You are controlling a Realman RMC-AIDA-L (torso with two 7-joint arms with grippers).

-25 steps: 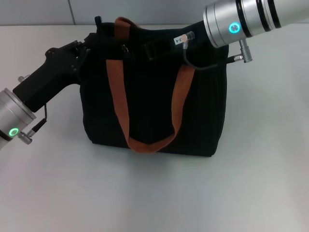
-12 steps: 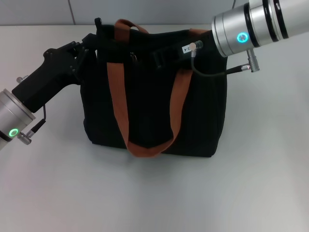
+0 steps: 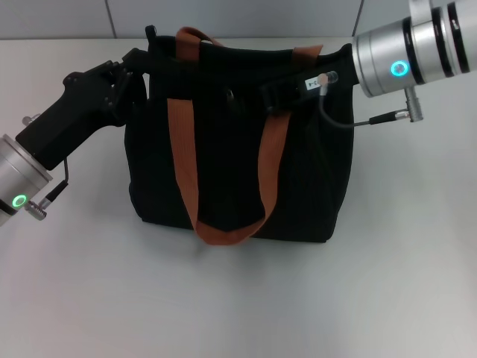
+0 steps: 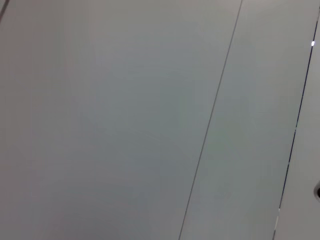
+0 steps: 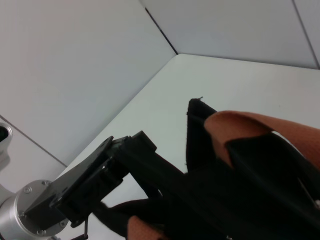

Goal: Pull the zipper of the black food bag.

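The black food bag (image 3: 231,175) stands upright in the middle of the table, with its rust-orange handles (image 3: 183,149) hanging down its front. My left gripper (image 3: 146,61) is shut on the bag's top left corner. It also shows in the right wrist view (image 5: 131,156), clamped along the bag's (image 5: 200,130) top edge. My right gripper (image 3: 252,95) reaches in from the right over the bag's top and is shut on the small silver zipper (image 3: 231,97) pull, about mid-way along the top. The left wrist view shows only grey wall panels.
The white table (image 3: 238,298) stretches out in front of and beside the bag. A grey panelled wall (image 3: 223,16) runs behind it. A cable (image 3: 335,119) hangs from my right wrist over the bag's right top corner.
My right gripper has moved to the right along the bag's top, drawing the zipper pull from near the left handle towards the middle. The left gripper has stayed on the corner.
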